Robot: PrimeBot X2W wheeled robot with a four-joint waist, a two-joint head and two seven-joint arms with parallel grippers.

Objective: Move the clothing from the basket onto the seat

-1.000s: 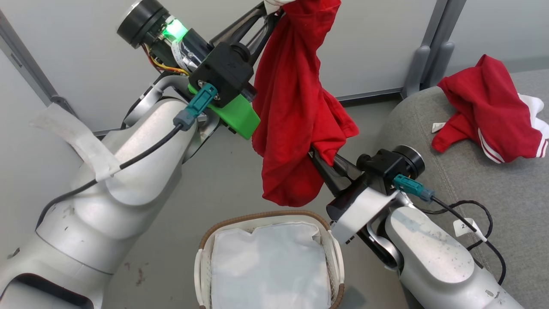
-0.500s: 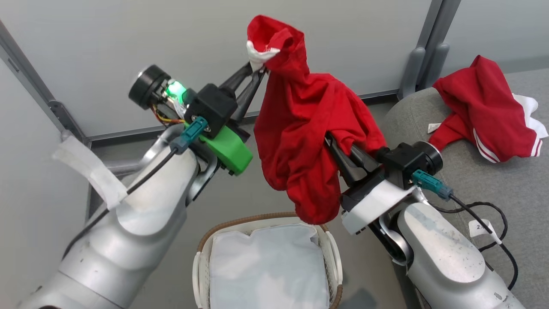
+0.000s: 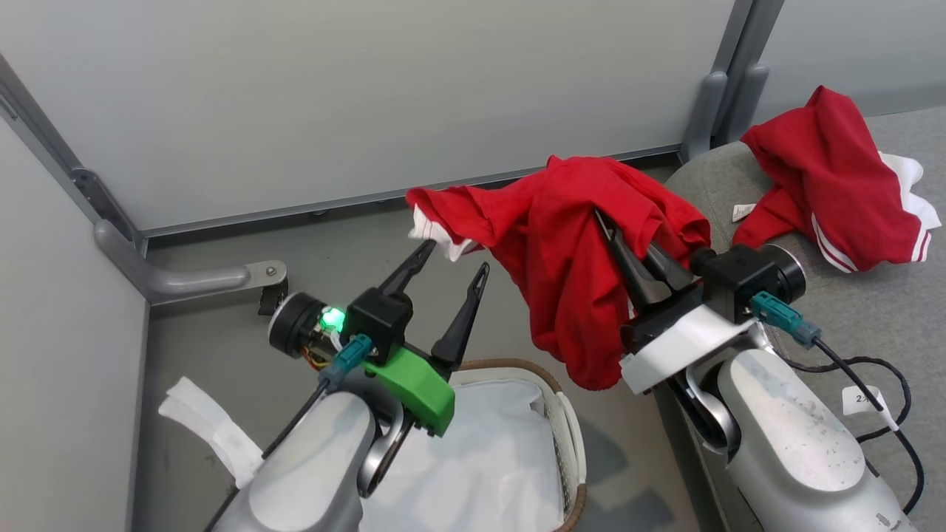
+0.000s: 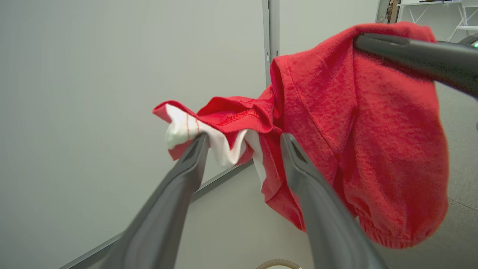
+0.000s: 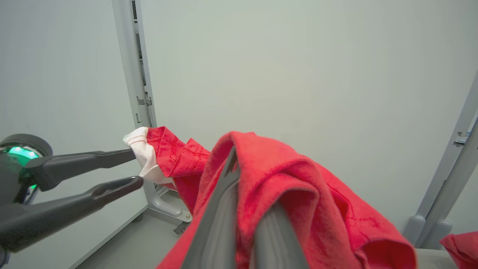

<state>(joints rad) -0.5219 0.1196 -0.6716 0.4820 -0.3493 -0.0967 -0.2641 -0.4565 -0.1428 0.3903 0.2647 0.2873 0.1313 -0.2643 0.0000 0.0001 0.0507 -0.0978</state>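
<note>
A red garment (image 3: pixel 569 251) hangs draped over my right gripper (image 3: pixel 619 247), which is shut on it just left of the seat (image 3: pixel 850 318). Its white-trimmed end (image 4: pixel 186 129) stretches left and rests on one fingertip of my left gripper (image 3: pixel 456 260), whose jaws stand open. The right wrist view shows red cloth (image 5: pixel 298 186) covering my right gripper (image 5: pixel 251 183), with the open left gripper (image 5: pixel 135 167) at the left. A second red garment (image 3: pixel 828 192) with white stripes lies on the grey seat. The basket (image 3: pixel 569 421) sits below, holding only its white liner (image 3: pixel 480 465).
Grey partition walls (image 3: pixel 355 96) with a metal post (image 3: pixel 713 96) and a floor bracket (image 3: pixel 185 279) enclose the corner behind the basket. A black cable (image 3: pixel 865 369) trails over the seat beside my right forearm. Grey floor (image 3: pixel 244 347) lies to the left.
My left gripper has opened and dropped low over the basket. The red garment has sunk and swung right toward the seat on the shut right gripper. The head camera has shifted too.
</note>
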